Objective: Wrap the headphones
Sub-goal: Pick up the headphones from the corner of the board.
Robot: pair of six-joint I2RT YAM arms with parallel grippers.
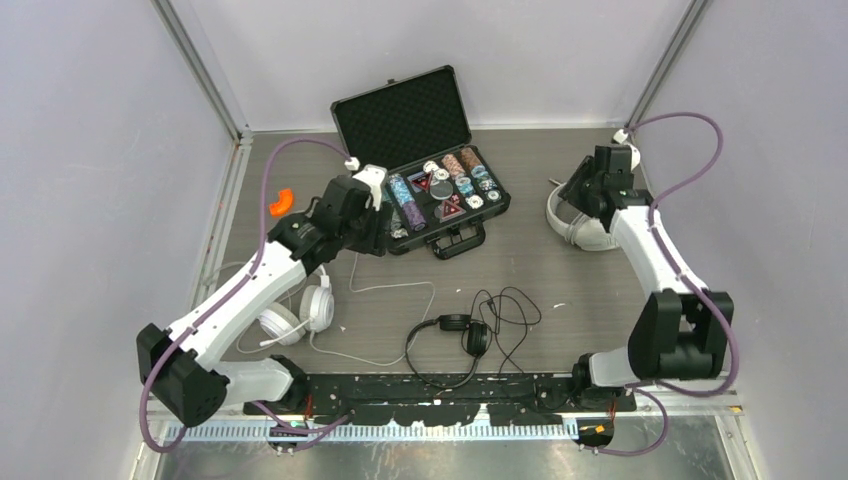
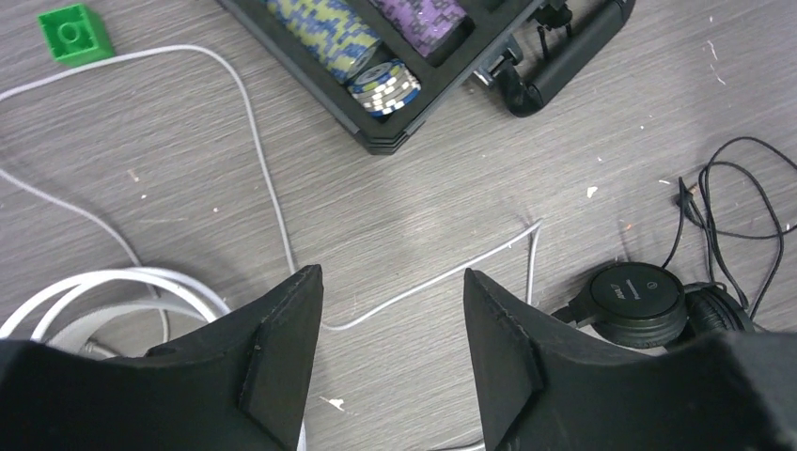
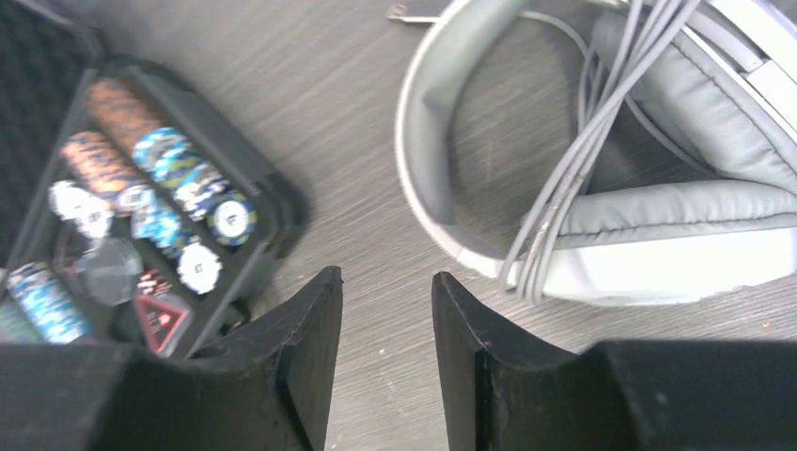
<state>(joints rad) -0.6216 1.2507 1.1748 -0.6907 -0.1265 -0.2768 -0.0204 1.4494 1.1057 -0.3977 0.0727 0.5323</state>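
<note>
While left hand (image 2: 390,277) and right hand (image 3: 385,277) hang open, holding nothing, we judge job about one third done.
- Big grey headphones (image 3: 658,216), far right: cord bunched over band; we think wrapped.
- Black headphones (image 1: 476,338), near middle, and white headphones (image 1: 318,308), near left: black cord (image 1: 512,305) and white cord (image 2: 266,178) lie loose on tabletop (image 1: 600,300). Two left.

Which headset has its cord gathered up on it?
The bulky white-grey pair; the black pair and the small white pair have cords trailing loose.
</note>
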